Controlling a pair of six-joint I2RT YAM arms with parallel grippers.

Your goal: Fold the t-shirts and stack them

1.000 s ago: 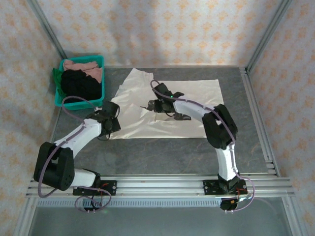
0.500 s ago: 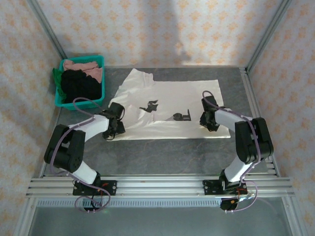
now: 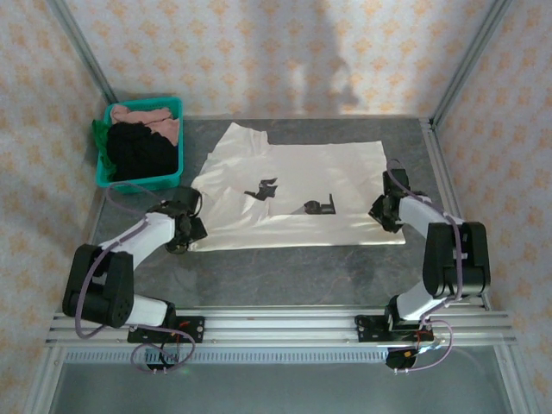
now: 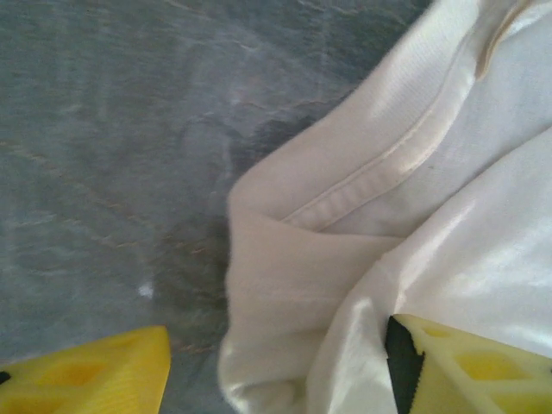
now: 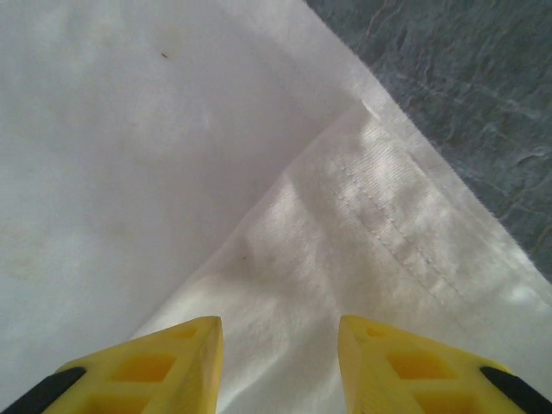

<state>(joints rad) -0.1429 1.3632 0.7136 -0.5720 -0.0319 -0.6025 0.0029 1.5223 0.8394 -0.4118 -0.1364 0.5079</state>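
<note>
The right arm has moved outward: left gripper (image 4: 276, 336) and right gripper (image 5: 276, 332), jaws apart, sit at the near corners of the limp, light cream-white t-shirt (image 3: 345, 172) spread on the table (image 3: 285, 267), which we judge best pinched at those hems.

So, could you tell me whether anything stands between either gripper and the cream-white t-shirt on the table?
Nothing visible does. The left gripper has its jaws open astride the bunched near-left edge of the cream-white t-shirt, and the right gripper has its jaws open directly over the shirt's near-right hem corner, with only cloth beneath.
</note>
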